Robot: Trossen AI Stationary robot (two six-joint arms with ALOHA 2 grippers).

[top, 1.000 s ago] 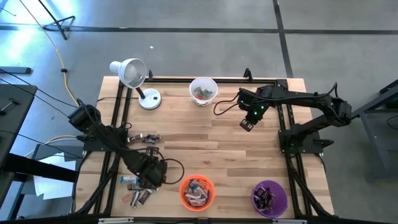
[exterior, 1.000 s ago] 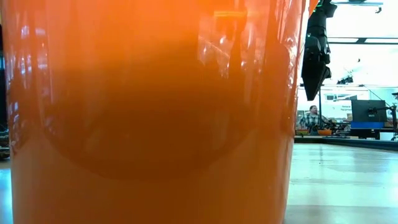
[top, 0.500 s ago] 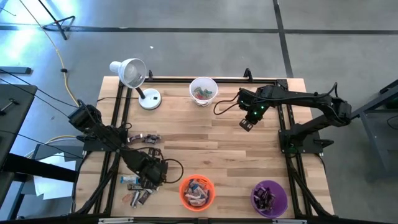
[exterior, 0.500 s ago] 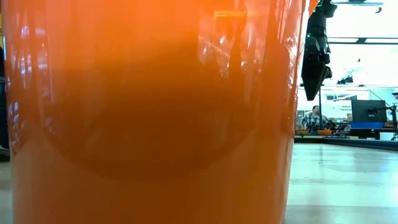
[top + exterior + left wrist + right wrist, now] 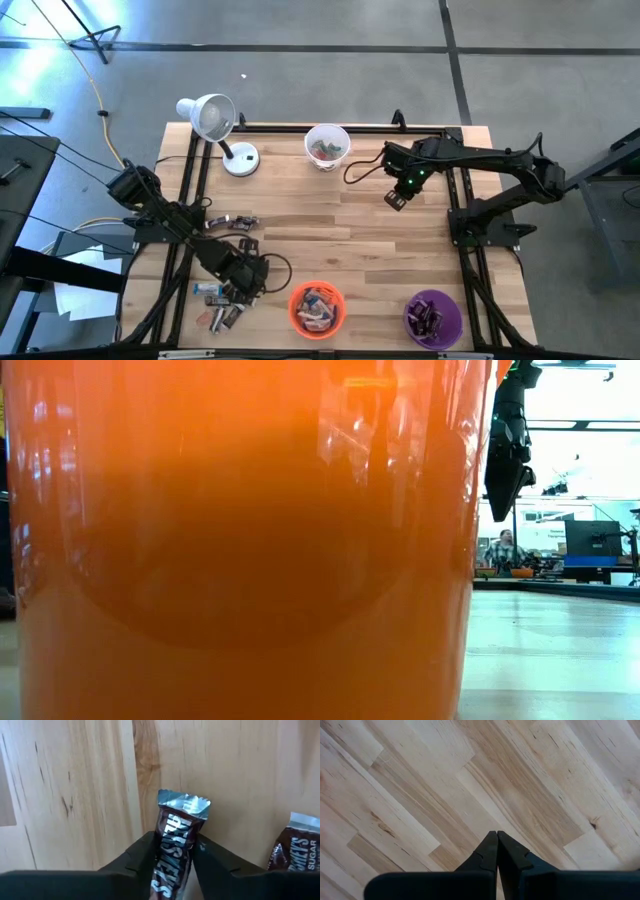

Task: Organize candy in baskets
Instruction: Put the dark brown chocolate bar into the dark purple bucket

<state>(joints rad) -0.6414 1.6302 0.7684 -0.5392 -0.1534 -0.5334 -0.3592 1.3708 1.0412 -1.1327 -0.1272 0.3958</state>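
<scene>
My left gripper [image 5: 243,283] is down over the loose candy [image 5: 222,310] near the table's near-left corner. In the left wrist view it [image 5: 174,840] is closing on a dark brown candy bar [image 5: 175,827] with a silver crimped end. A second brown bar [image 5: 295,845] lies beside it on the wood. More candy [image 5: 235,222] lies farther back. The white basket [image 5: 327,146] stands at the far edge, the orange basket [image 5: 317,309] and the purple basket [image 5: 433,318] at the near edge, each with candy inside. My right gripper [image 5: 397,200] hangs shut above bare wood. My left gripper has the dark brown bar's two long sides [image 5: 164,845] between its two fingers, which come steeply from above and lie across the bar. The bar's silver crimped end [image 5: 184,804] sticks out past the fingertips and looks to lie on the wood.
A white desk lamp [image 5: 215,125] stands at the far left. The orange basket [image 5: 240,560] fills most of the low view, with my right arm [image 5: 508,460] hanging beyond it. A black frame runs along the table's left, right and far sides.
My left gripper has sunk toward the candy at the near left. My right arm has kept still.
</scene>
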